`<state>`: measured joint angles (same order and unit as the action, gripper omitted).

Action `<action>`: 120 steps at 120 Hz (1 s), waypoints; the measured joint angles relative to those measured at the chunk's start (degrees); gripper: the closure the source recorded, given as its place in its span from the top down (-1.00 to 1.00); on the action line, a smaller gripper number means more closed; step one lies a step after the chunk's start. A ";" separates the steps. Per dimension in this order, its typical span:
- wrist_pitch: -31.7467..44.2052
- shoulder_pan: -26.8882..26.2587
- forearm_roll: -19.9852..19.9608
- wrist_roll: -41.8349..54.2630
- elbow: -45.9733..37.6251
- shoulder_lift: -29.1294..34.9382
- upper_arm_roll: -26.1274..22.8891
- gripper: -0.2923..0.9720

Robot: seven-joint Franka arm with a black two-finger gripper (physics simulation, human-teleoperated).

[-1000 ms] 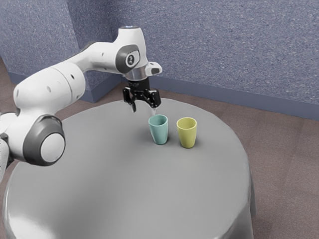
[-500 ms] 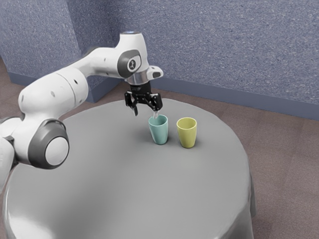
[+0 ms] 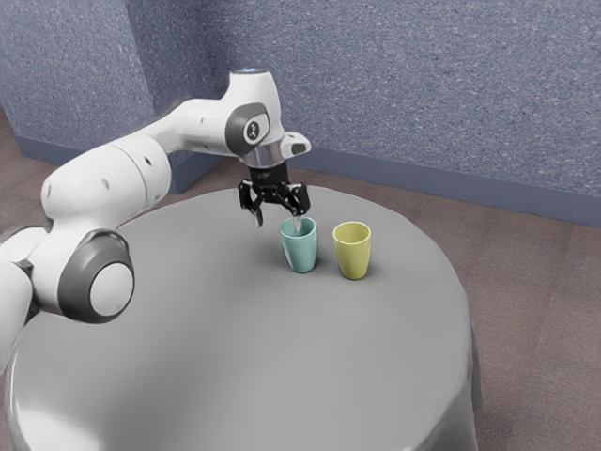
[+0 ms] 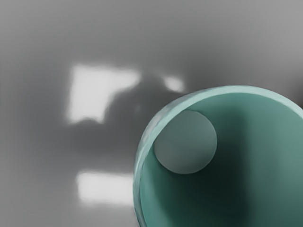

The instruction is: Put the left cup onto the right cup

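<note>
Two cups stand upright side by side on the round grey table (image 3: 235, 357): a teal cup (image 3: 300, 247) on the exterior view's left and a yellow-green cup (image 3: 352, 251) on its right, a small gap between them. My black gripper (image 3: 278, 218) hangs open just above the teal cup's rim, toward its left side. One fingertip (image 3: 299, 224) reaches down to the rim while the other sits outside the cup. From the wrist view I look down into the teal cup (image 4: 227, 161), seeing its pale round bottom, with the bare table (image 4: 94, 56) beside it.
The table's surface spreads wide in front of the cups, toward the exterior view's lower edge. A blue textured wall (image 3: 451, 85) stands behind the table, and brown floor (image 3: 545, 301) lies on the exterior view's right.
My hand has come down and shifted a little to the exterior view's right, closing in on the teal cup's rim. Both cups stand where they were.
</note>
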<state>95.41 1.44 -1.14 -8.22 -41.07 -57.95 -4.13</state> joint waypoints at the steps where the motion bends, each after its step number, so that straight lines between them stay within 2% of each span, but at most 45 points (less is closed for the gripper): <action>1: 0.03 0.02 0.00 -0.02 0.00 -0.01 0.00 0.50; 120: 1.97 0.58 0.17 -1.28 2.46 -2.95 -0.35 0.47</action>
<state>97.37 2.02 -0.97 -9.50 -38.61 -60.90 -4.48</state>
